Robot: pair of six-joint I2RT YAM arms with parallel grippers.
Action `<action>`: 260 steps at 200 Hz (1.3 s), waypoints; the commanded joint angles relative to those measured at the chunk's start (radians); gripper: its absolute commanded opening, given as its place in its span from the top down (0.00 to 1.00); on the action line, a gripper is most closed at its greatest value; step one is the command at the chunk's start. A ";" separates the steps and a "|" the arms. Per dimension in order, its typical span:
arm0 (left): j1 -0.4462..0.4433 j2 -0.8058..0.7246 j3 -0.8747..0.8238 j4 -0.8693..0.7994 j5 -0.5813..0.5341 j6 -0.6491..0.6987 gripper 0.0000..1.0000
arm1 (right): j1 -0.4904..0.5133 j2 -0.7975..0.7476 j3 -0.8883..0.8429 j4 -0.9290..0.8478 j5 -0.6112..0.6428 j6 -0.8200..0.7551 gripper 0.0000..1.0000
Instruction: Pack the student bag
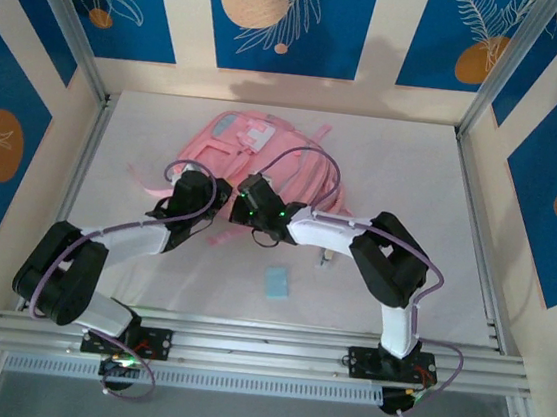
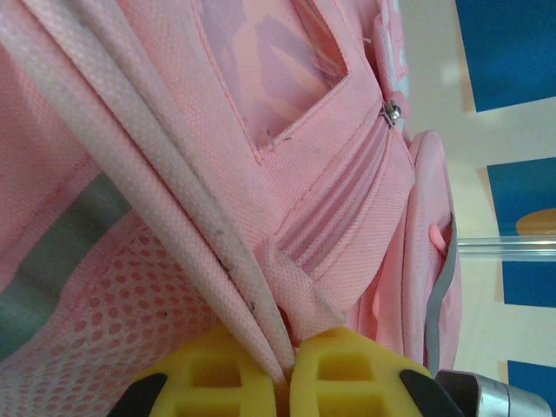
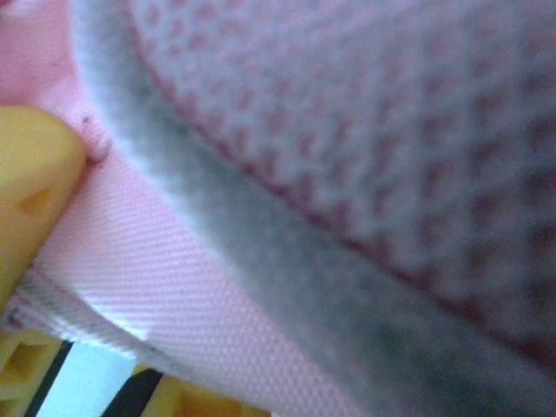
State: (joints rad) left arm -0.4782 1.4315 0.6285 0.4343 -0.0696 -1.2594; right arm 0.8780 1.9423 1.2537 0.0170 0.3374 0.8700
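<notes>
Mostly pink student bag (image 1: 274, 158), mesh panel (image 2: 130, 304), grey trim (image 3: 287, 287), straps (image 2: 174, 174)

My white-and-black arms (image 1: 129, 242) bend inward toward each other; yellow-padded left gripper (image 2: 287, 372) and right gripper (image 3: 22, 300) both clamp the pink fabric backpack (image 1: 264, 155).

At student bag (image 1: 265, 152): left tool (image 1: 217, 197), right tool (image 1: 246, 201); blue rectangle (image 1: 277, 282) apart.

The student bag (image 1: 255, 151) lies on the table (image 1: 412, 184), a flat pad (image 1: 277, 283) before it.
</notes>
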 commanded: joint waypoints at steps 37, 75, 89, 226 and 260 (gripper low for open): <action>0.020 0.017 0.023 0.074 0.028 0.055 1.00 | -0.127 -0.093 -0.023 -0.100 -0.075 -0.144 1.00; 0.050 0.062 0.058 0.092 0.011 0.088 1.00 | -0.149 -0.137 -0.055 -0.249 -0.207 -0.154 1.00; 0.053 0.074 0.069 0.102 0.020 0.089 1.00 | -0.151 -0.161 -0.086 -0.270 -0.214 -0.167 1.00; 0.146 0.139 0.160 0.032 0.089 0.208 1.00 | -0.274 -0.332 -0.140 -0.680 -0.220 -0.453 1.00; 0.177 0.202 0.219 0.028 0.175 0.222 1.00 | -0.303 -0.342 -0.129 -0.691 -0.278 -0.485 1.00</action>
State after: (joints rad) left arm -0.3367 1.6012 0.7795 0.4286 0.0780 -1.0889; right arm 0.5884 1.6249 1.1297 -0.5659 0.0784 0.4370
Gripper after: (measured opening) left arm 0.071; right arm 0.050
